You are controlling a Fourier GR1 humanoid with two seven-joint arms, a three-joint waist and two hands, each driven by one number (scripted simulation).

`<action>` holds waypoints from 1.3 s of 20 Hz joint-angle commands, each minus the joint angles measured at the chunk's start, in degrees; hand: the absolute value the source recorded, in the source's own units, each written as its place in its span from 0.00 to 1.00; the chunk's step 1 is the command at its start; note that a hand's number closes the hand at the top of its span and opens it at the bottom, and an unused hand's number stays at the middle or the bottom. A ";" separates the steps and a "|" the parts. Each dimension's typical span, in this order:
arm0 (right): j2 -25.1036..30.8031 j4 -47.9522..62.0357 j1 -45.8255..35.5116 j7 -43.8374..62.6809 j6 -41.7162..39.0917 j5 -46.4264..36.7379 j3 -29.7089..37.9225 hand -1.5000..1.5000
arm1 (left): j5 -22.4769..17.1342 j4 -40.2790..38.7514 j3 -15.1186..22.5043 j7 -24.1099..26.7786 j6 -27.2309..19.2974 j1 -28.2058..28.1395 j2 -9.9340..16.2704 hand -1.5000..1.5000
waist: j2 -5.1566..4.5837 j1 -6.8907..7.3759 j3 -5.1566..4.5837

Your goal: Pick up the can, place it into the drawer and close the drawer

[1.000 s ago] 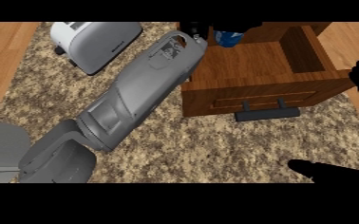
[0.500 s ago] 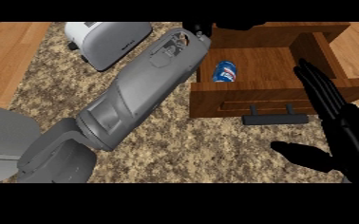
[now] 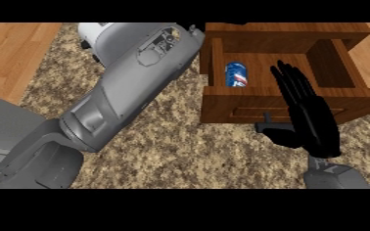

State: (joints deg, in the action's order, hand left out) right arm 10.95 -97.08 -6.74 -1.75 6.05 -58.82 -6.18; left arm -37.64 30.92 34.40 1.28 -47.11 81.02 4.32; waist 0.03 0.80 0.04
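There is a single view, taken from the robot's head and aimed steeply down at the speckled counter. It sits close. The grey left forearm fills much of the left half, running from the lower left corner up toward the top middle, so near that it blocks a good part of the surface. The open wooden drawer takes up the upper right, seen from above so its inside floor shows. The right hand enters from the lower edge at the right. A strip of wood floor shows past the counter's left edge.
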 commanded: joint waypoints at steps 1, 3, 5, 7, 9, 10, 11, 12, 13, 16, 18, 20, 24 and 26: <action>-3.05 12.18 -4.84 -1.52 7.20 -2.53 1.13 0.00 | 1.20 4.78 0.39 -3.55 1.15 -2.23 4.60 0.00 | 0.17 1.47 0.01; -2.80 12.80 -7.15 -0.17 5.92 -2.52 2.16 0.00 | 2.47 7.21 0.36 -6.31 1.71 -2.61 7.55 0.00 | 0.21 0.69 -0.02; -2.35 19.64 -6.73 -4.03 10.72 -3.13 3.21 0.00 | 2.87 11.89 0.63 -6.71 0.82 -5.21 8.99 0.00 | 0.25 1.49 0.00; -4.23 22.87 -9.37 -2.81 12.32 -5.27 2.38 0.00 | 3.29 13.60 0.55 -7.24 2.69 -7.05 10.68 0.00 | 0.10 1.33 -0.01; -2.42 28.46 -13.26 -3.39 13.31 -5.02 5.58 0.00 | 4.36 17.15 1.58 -9.74 0.08 -7.43 11.99 0.00 | 0.19 2.23 0.01; -1.33 29.59 -12.29 -6.52 14.31 -3.27 6.36 0.00 | 4.75 18.69 2.00 -11.85 0.19 -7.53 12.96 0.00 | 0.23 1.80 0.03; -2.68 33.12 -13.38 -6.58 17.52 -4.96 6.12 0.00 | 4.71 18.74 2.06 -13.21 0.69 -6.63 13.18 0.00 | 0.05 2.06 0.06; -2.80 35.90 -15.89 -5.61 17.67 -5.95 6.56 0.00 | 4.43 18.43 1.06 -12.82 1.25 -7.27 13.31 0.00 | -0.16 1.75 0.04; -3.09 37.40 -18.29 -4.73 17.68 -5.75 7.45 0.00 | 4.57 20.33 0.98 -11.34 2.79 -10.19 15.33 0.00 | -0.17 2.10 0.01; -1.46 42.52 -22.27 -4.51 20.14 -7.80 9.10 0.00 | 5.49 26.23 1.70 -14.79 2.54 -12.07 19.33 0.00 | 0.10 2.71 0.01; -4.26 48.59 -25.10 -4.05 25.51 -10.09 8.80 0.00 | 5.44 27.45 1.87 -14.30 2.29 -14.66 18.05 0.00 | -0.36 3.17 0.04; -1.68 53.54 -27.27 -6.53 28.13 -8.55 11.73 0.00 | 6.12 29.90 1.89 -15.72 1.74 -16.02 19.63 0.00 | -0.41 3.01 0.07; -2.15 59.68 -35.31 -5.44 30.06 -8.82 13.32 0.00 | 6.28 33.68 0.05 -17.07 3.60 -18.78 23.58 0.00 | -0.46 2.83 0.03; -1.62 63.79 -37.78 -6.14 32.31 -8.80 14.36 0.00 | 8.09 35.21 1.89 -16.42 1.09 -21.21 21.53 0.00 | -0.70 3.18 0.07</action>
State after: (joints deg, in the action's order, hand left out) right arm 8.16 -42.61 -37.52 -7.82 37.56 -67.62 5.83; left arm -30.54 62.54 35.90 -14.98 -45.42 63.56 25.12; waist 0.40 3.01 -0.25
